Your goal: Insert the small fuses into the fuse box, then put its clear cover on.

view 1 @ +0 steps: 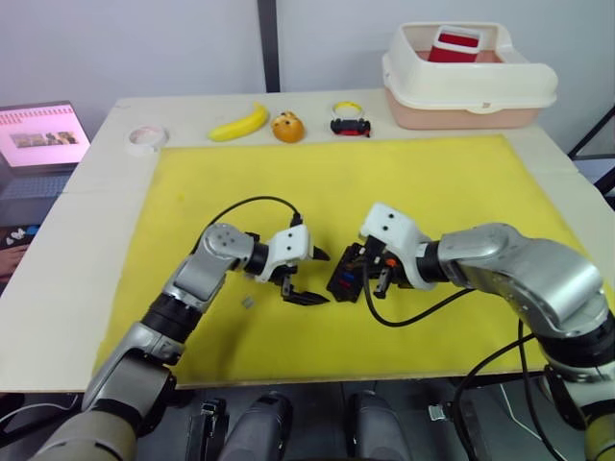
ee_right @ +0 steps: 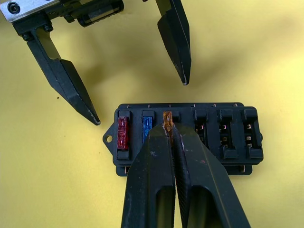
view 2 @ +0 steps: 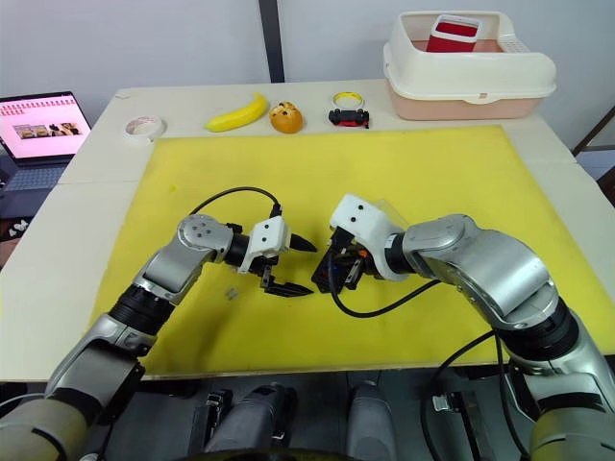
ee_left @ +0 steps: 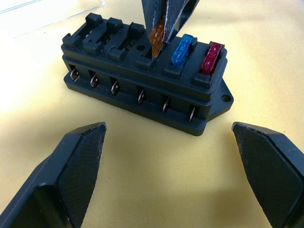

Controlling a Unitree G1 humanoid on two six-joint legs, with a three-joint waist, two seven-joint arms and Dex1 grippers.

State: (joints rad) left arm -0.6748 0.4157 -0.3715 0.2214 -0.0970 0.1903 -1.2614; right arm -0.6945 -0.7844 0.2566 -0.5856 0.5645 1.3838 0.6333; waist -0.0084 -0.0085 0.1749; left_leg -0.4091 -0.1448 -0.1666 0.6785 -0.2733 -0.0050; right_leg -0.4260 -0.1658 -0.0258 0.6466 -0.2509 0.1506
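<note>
Right gripper (ee_right: 169, 130) pinches an orange fuse (ee_right: 166, 118) between its closed fingertips, the fuse's lower end at the third slot of the fuse box (ee_left: 142, 80), which sits mid-mat on the yellow mat (view 1: 432, 192). A blue fuse (ee_left: 182, 49) and a red fuse (ee_left: 212, 56) already stand seated in the two slots beside it. Left gripper (view 1: 303, 276) hangs just beside the box, fingers spread wide, holding nothing. One small grey fuse (view 1: 247, 303) lies loose on the mat near the left arm

black fuse box (ee_right: 185, 137); red (ee_right: 123, 134), blue (ee_right: 147, 127), orange fuses (ee_right: 166, 118).
</note>
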